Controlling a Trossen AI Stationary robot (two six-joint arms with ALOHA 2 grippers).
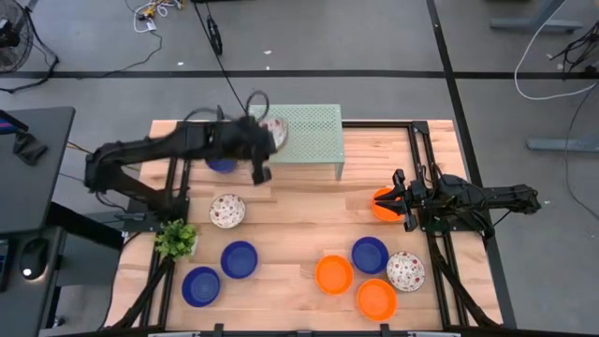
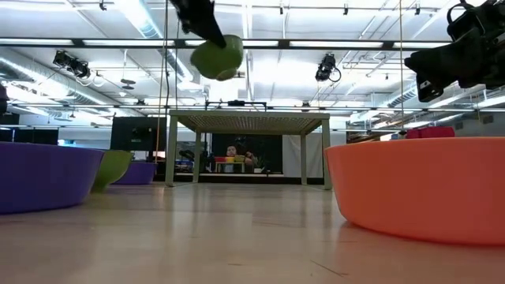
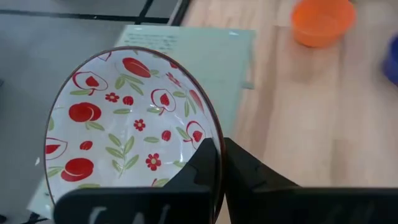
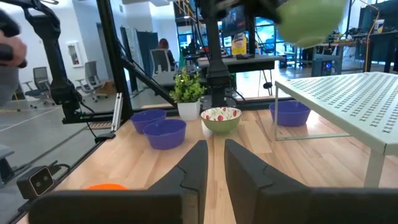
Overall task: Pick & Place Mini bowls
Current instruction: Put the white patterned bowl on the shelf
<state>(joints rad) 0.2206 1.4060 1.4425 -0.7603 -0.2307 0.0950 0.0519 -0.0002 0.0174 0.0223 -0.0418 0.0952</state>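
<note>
Wooden table (image 1: 290, 239), grey floor, mesh stand (image 1: 309, 131)

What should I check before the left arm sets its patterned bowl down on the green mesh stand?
1. Grip: left gripper is shut on the rim of the patterned bowl. Ok.
2. Position: in the high view the bowl sits over the left end of the mesh stand. Ok.
3. Height: the low view shows the bowl lifted well above the stand top. Ok.
4. Landing spot: nothing shows on the stand top. Ok.
5. Bowl attitude: tilted, not level. Not ok.
6. Right gripper waits by an orange bowl at the table's right side, away from the stand. Ok.
</note>
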